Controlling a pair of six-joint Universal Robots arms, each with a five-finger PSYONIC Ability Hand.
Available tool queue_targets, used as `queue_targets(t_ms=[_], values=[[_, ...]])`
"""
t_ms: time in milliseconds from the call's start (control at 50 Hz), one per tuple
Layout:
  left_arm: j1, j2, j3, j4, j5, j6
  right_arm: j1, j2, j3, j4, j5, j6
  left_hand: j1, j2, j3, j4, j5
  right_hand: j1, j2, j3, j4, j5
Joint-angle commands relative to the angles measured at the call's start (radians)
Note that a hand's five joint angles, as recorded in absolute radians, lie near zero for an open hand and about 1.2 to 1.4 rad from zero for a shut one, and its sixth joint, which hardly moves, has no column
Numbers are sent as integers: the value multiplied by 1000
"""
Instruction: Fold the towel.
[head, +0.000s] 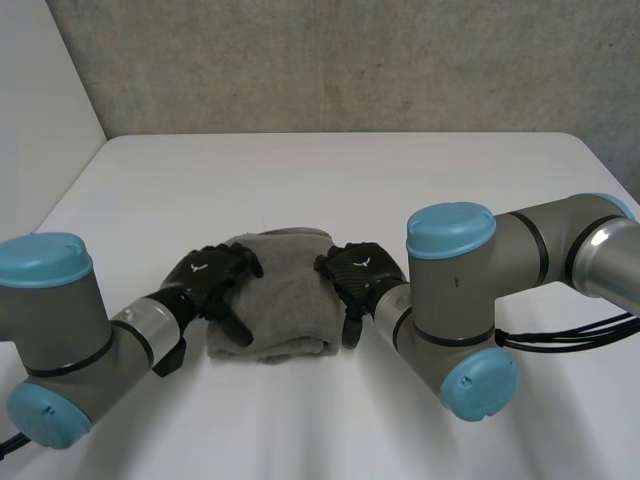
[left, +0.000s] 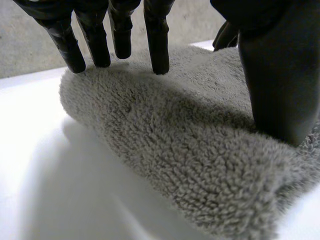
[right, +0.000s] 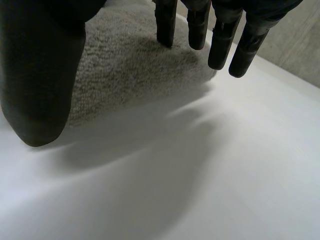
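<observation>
1. Nearest in the head view, the 2 arms reach in. The left arm (head: 60, 340) is at the near left and the right arm (head: 470, 300) at the near right. Both bend inward toward the middle of the white table (head: 340, 170).
2. The towel (head: 275, 300), grey and fluffy, lies between the 2 hands on the near half of the table. It is gathered into 1 compact folded bundle with a rolled near edge.
3. The left hand (head: 212, 275) rests on the towel's left edge and is released. In the left wrist view its fingers (left: 157, 40) are straight, with their tips touching the top of the pile. Its thumb (left: 280, 80) presses down on the towel nearer the wrist. Fingers and thumb stand well apart, with the towel lying beneath both.
4. The right hand (head: 358, 275) is at the towel's right edge and is likewise released. In the right wrist view its fingers (right: 166, 22) are straight, some tips over the towel's edge and the others over the table just beside it. Its thumb (right: 40, 75) hangs beside the towel; I cannot tell whether it touches the table.
5. A darker strip (head: 300, 232) shows along the towel's far edge.
6. Beyond the towel the table continues to its far edge, behind which stands a grey wall (head: 340, 60).
</observation>
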Motion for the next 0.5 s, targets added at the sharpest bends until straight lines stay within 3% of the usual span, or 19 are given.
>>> queue_targets(t_ms=[20, 240, 320, 460, 500], values=[[-12, 26, 9, -27, -3, 3, -2, -16, 12, 6, 9, 3, -65, -62, -70, -73, -50, -52, -73, -71, -84, -60], [-47, 139, 78, -58, -8, 3, -7, -214, 65, 9, 5, 72, -65, -62, -70, -73, -50, -52, -73, -71, -84, -60], [-67, 192, 120, -93, -12, -8, -70, -310, 96, 8, 12, 87, -68, -65, -73, -76, -53, -52, -73, -71, -84, -60], [-95, 293, 261, -231, -106, -63, -151, -433, 96, 5, 25, 112, -68, -65, -73, -76, -53, -52, -73, -71, -84, -60], [-98, 319, 328, -278, -168, -67, -185, -469, 79, 11, 54, 148, -68, -65, -73, -76, -53, -52, -73, -71, -84, -60]])
